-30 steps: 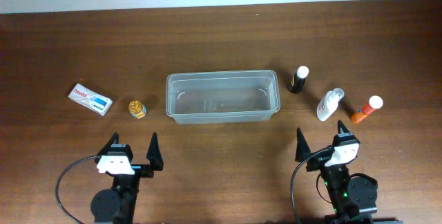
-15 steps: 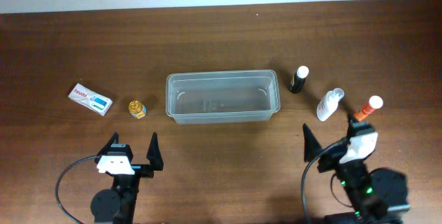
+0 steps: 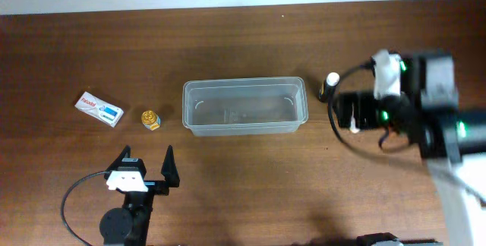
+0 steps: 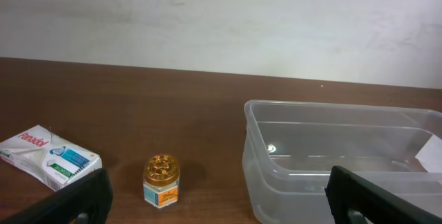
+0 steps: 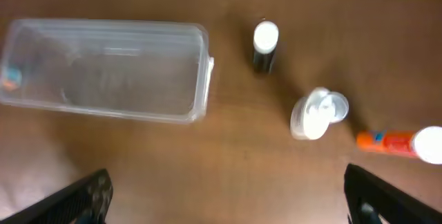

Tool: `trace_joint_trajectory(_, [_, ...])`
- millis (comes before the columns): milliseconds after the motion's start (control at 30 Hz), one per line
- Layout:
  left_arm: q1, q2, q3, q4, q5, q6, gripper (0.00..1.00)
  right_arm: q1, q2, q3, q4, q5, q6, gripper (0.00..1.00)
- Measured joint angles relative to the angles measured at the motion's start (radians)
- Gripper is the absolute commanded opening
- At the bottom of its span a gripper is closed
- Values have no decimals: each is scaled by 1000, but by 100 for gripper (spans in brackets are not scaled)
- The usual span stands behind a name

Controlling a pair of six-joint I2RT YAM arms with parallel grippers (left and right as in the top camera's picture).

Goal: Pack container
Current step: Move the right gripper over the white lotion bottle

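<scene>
– Container (image 3: 243, 108): where is it found?

– It is seen on the wooden table (image 3: 243, 33), open side up, ahead of the left gripper (image 3: 148, 155) and off to that gripper's right.

– How is the left gripper held?

– Its fingers are spread wide apart, low over the near part of the table, and nothing is gripped between them.

– What else is seen ahead of it?

– A small jar with a gold lid (image 3: 151, 118) is seen straight ahead, near the container's left end but apart from it. A white and blue box (image 3: 99, 108) lies flat farther to the gripper's left.

– And the right gripper (image 5: 226, 175)?

– It is held above the table and pointed downward, with its fingers spread wide and nothing pinched. In the overhead view its arm is blurred and part of the table right of the container is covered by it.

– Where is the container placed from that gripper?

– It is seen below, ahead and to the left. A black bottle with a white cap (image 5: 264, 45) stands ahead, just past the container's right end and not touching it. A clear bottle (image 5: 316, 113) is found nearer the gripper, to the black one's right; whether it stands or lies cannot be told. An orange tube with a white cap (image 5: 397, 142) stands upright ahead of the right finger.
</scene>
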Motion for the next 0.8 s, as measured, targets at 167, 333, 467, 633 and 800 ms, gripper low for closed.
trace_joint_trajectory(167, [0, 0, 0, 0, 0, 0, 99, 0, 198, 84, -92, -4, -10, 98])
trace_joint_trajectory(333, [0, 0, 0, 0, 0, 0, 99, 0, 305, 84, -145, -4, 13, 98])
trace_joint_trajectory(467, [0, 0, 0, 0, 0, 0, 99, -5, 311, 92, -158, -5, 48, 98])
trace_joint_trajectory(633, [0, 0, 0, 0, 0, 0, 99, -40, 311, 153, -162, -2, 72, 98])
trace_joint_trajectory(800, [0, 0, 0, 0, 0, 0, 99, -83, 312, 177, -133, 91, 75, 98])
